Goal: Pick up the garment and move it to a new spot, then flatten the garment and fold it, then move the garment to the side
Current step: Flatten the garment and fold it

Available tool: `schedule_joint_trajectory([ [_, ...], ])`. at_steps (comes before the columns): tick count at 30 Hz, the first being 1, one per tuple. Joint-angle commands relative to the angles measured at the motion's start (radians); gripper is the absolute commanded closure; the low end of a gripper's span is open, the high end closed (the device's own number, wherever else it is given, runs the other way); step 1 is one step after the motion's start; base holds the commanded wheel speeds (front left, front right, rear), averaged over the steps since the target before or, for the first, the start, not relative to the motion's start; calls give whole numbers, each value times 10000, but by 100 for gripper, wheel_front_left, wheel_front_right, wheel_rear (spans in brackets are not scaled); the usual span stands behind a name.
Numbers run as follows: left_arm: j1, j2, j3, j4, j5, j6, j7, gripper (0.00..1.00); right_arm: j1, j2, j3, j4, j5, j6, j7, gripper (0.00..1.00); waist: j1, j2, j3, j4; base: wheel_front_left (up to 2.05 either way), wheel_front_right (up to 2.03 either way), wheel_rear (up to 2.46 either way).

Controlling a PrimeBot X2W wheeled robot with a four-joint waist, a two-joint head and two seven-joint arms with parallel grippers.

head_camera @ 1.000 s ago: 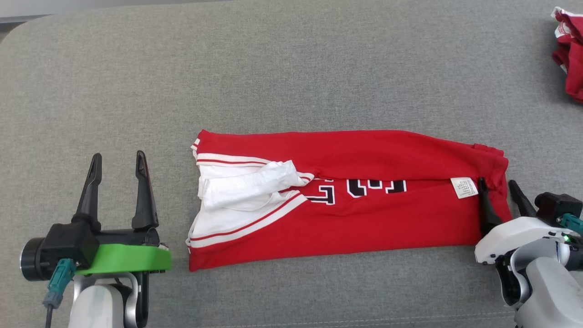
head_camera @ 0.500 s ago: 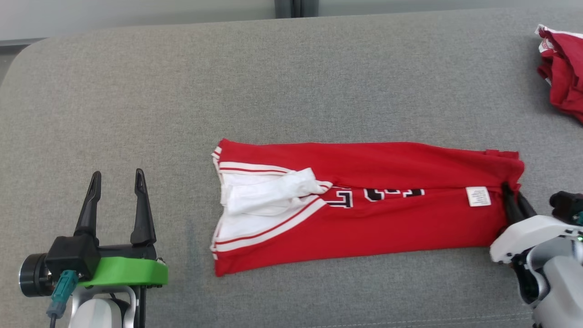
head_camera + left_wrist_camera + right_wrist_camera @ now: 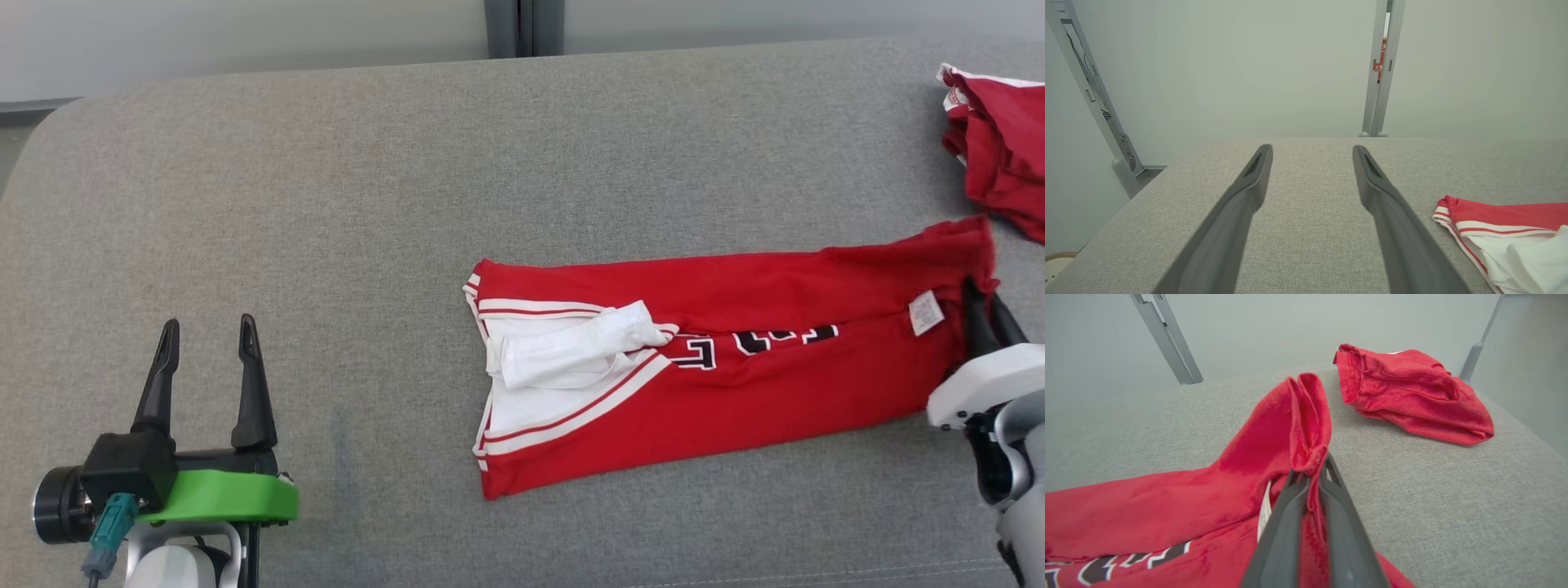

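While the red garment [image 3: 735,367] lies right of centre on the grey cushion [image 3: 367,204], the head view shows the right gripper [image 3: 984,314] clamped on its lifted right end, near another red cloth [image 3: 1000,155] at the far right corner. Left wrist view: left gripper [image 3: 1312,153] spread wide, empty, over bare cushion. Right wrist view: pale wall [image 3: 1249,326] beyond the far edge.

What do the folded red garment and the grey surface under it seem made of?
The red garment: soft matte knit, probably cotton jersey; it creases and bunches limply. The grey surface: woven, heathered upholstery-like cloth; fine weave visible, matte.
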Motion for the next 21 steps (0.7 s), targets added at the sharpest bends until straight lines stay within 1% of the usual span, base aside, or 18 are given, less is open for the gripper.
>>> schedule_joint_trajectory([
  [1,188,-3,-5,19,-80,48,-26,0,-37,168,117,-171,-14,-18,-32,100,0,0,-30,9,0,0,0],
  [7,213,-3,-71,39,-155,110,-26,0,-49,802,847,-1156,-116,-18,158,100,0,0,-75,40,0,0,0],
  [14,131,-2,-140,102,-245,153,-26,0,59,1584,2103,-2358,-47,-18,584,100,0,0,-97,159,0,0,0],
  [21,1,-2,-325,103,-305,174,-26,0,-160,2454,3065,-2825,-27,-18,808,100,0,0,-41,397,0,0,0],
])
